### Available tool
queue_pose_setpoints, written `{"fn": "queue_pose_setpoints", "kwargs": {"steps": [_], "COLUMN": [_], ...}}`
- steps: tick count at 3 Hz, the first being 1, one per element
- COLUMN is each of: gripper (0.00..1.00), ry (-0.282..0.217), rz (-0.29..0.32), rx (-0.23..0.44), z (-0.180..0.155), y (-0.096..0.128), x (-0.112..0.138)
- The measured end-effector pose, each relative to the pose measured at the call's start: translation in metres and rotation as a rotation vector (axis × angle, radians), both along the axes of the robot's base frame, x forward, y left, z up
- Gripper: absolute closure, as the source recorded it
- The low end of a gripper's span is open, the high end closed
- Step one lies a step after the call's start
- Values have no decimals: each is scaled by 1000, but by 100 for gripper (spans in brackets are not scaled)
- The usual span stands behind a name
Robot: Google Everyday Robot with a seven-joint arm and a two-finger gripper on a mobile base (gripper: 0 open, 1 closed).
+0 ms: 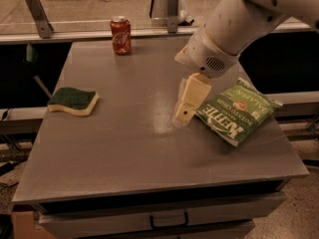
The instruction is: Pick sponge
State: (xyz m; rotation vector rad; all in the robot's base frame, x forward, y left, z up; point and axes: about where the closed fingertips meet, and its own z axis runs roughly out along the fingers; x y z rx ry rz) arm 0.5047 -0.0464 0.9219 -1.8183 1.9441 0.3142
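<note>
The sponge (pixel 73 101), dark green on top over pale yellow foam, lies flat near the left edge of the grey table (pixel 124 148). My gripper (pixel 185 108) hangs from the white arm (pixel 234 26) above the middle of the table, pointing down and to the left. It is well to the right of the sponge and holds nothing that I can see. It stands just left of the green chip bag (pixel 238 111).
A red soda can (pixel 121 35) stands upright at the back of the table. The green chip bag lies flat on the right side. A metal rail (pixel 99 31) runs behind the table. Drawers (pixel 164 218) sit under the front edge.
</note>
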Motion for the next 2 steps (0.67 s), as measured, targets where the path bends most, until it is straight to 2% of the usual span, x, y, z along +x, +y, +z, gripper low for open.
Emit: {"fn": "queue_pose_setpoints", "kwargs": {"steps": [1,2], "gripper": [0,0], "ry": [18,18], "rz": [74,74], "rx": [69,69], "z": [-11,-11], "y": [61,61], "x": [6,6]}}
